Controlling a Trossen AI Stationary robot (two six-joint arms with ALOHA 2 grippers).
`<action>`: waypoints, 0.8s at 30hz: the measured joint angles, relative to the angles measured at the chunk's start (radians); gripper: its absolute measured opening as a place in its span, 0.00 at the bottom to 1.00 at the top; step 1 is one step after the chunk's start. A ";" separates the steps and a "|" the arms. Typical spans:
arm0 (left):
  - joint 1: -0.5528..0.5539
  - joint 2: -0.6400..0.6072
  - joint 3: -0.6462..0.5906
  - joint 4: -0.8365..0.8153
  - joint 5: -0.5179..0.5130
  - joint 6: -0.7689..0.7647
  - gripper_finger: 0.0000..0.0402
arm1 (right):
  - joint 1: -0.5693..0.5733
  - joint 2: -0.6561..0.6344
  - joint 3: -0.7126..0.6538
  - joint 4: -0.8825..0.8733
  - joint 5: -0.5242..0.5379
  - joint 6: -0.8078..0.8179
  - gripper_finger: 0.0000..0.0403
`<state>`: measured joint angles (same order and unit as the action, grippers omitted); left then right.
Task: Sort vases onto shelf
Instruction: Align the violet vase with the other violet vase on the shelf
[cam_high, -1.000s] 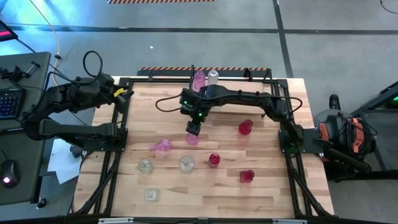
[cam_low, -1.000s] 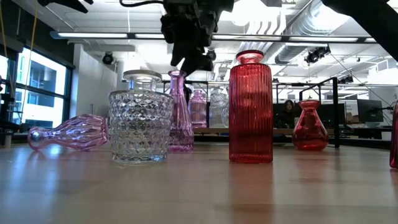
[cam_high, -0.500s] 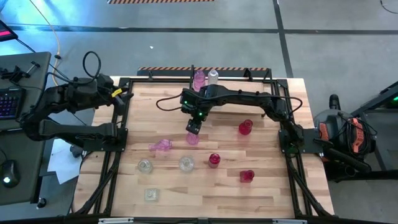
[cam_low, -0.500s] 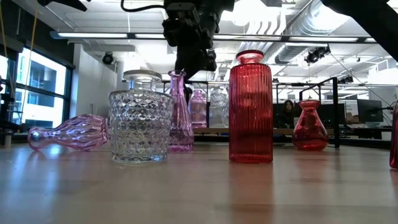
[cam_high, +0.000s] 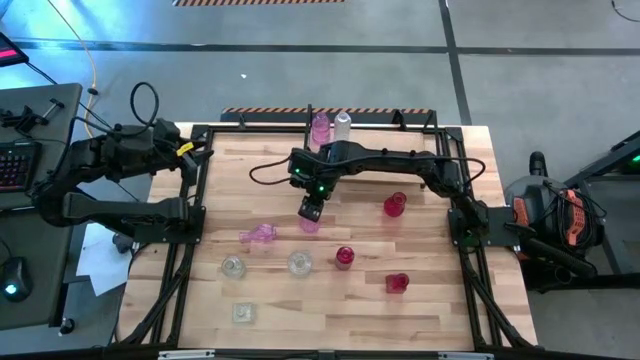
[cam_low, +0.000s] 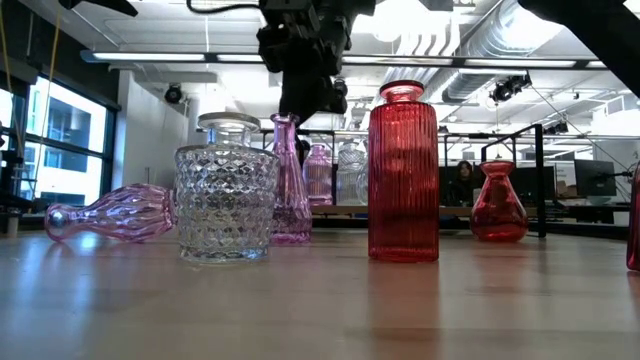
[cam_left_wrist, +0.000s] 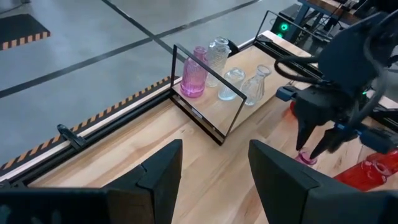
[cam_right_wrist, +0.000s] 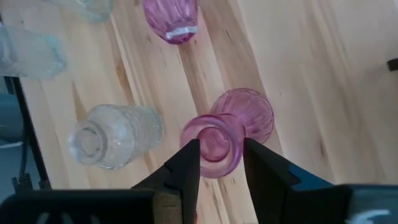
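Note:
My right gripper (cam_high: 311, 210) hangs open over an upright pale pink vase (cam_high: 310, 225) in the middle of the table. In the right wrist view its fingers stand on either side of the vase's mouth (cam_right_wrist: 212, 145); I cannot tell whether they touch it. My left gripper (cam_left_wrist: 214, 177) is open and empty at the table's far left edge (cam_high: 192, 150). The thin black shelf frame (cam_left_wrist: 205, 93) stands at the far edge, with a pink vase (cam_left_wrist: 194, 74) and clear vases (cam_left_wrist: 219, 53) beside it.
A pink vase lies on its side (cam_high: 258, 234). Clear vases stand at the near left (cam_high: 233, 267), (cam_high: 299, 263), (cam_high: 243, 313). Red vases stand to the right (cam_high: 345, 257), (cam_high: 397, 283), (cam_high: 395, 205). A person sits in the room beyond the table (cam_low: 463, 180).
My right gripper has edged a little down and toward the pink vase's mouth, closing partway. The vases have not moved.

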<state>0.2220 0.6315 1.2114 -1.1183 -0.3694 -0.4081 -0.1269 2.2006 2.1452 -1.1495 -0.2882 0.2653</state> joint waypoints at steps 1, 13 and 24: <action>0.000 0.000 0.000 0.000 0.000 0.000 0.44 | 0.000 0.007 0.000 -0.003 0.000 0.000 0.26; 0.000 -0.005 0.000 0.000 0.001 0.000 0.44 | -0.001 0.029 0.000 0.003 -0.022 -0.024 0.14; 0.000 -0.005 0.000 0.000 0.001 0.019 0.44 | -0.001 0.029 0.004 -0.024 -0.019 -0.046 0.01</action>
<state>0.2218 0.6270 1.2114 -1.1179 -0.3687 -0.3890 -0.1280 2.2295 2.1496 -1.1732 -0.3072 0.2188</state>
